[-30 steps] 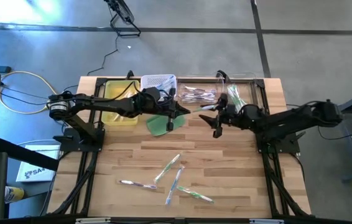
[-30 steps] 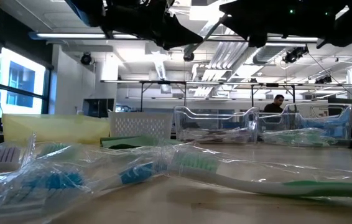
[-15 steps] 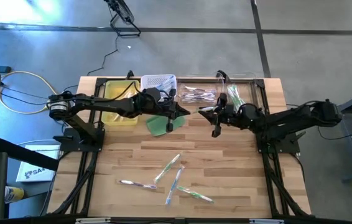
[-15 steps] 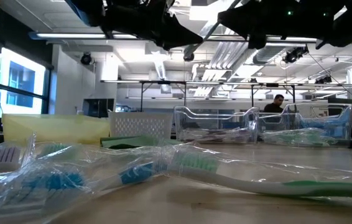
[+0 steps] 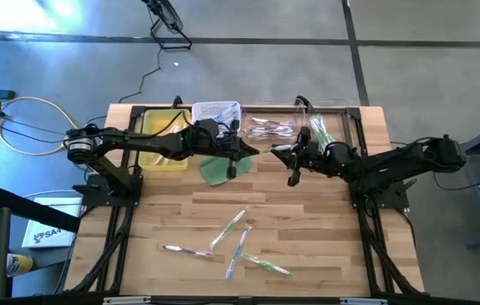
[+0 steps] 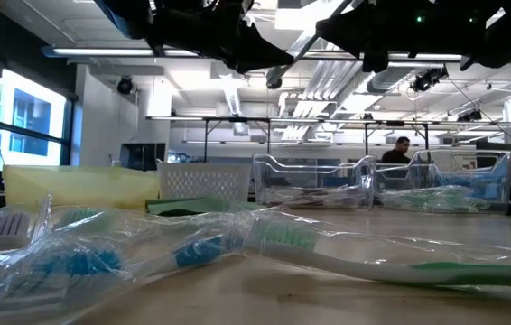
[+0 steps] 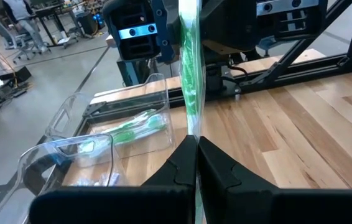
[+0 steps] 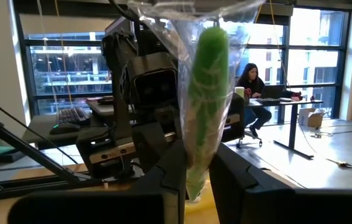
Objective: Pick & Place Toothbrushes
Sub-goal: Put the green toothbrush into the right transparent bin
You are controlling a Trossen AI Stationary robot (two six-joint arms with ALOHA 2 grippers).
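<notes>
**Handover of a wrapped green toothbrush above the table's middle**

A green toothbrush (image 8: 204, 93) in a clear wrapper hung in the air between the two arms, over the bare boards in front of the clear bins (image 5: 281, 127). The left gripper (image 7: 196, 163) had its fingers pressed together on one end; the right gripper (image 8: 198, 177) was clamped on the other, so both held it at once. Four more wrapped toothbrushes (image 5: 227, 239) lay loose on the near part of the table (image 5: 333, 237), well apart from the arms. A white basket (image 5: 215, 110) and a yellow tray (image 5: 162, 158) stood beside the bins. The step in hand appeared to be a pass from one arm to the other: one grip should prove firm on the handle, not merely on slippery wrapper, before the other lets go
</notes>
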